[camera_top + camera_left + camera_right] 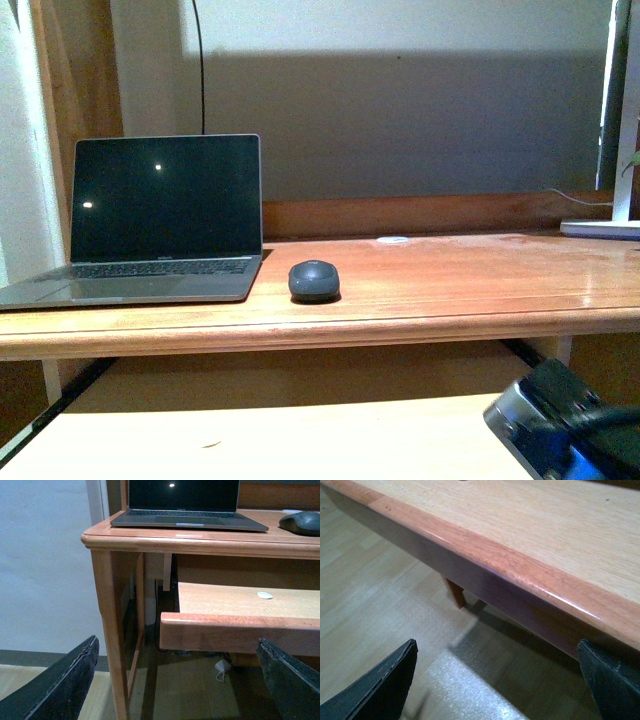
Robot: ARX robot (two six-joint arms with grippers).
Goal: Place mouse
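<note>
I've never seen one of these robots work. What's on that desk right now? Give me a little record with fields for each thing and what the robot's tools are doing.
mouse: dark grey, resting on the desk top just right of the laptop, not held
laptop: open, screen dark, at the left of the desk
desk: wooden, with a pull-out shelf drawn out below the top
left tool: open, empty, low in front of the desk
right tool: open, empty, beside the pull-out shelf's edge
white base: at the far right of the desk

Wooden desk (420, 290); pull-out shelf (240, 630); grey wall (420, 110); pale floor (365, 595)
</note>
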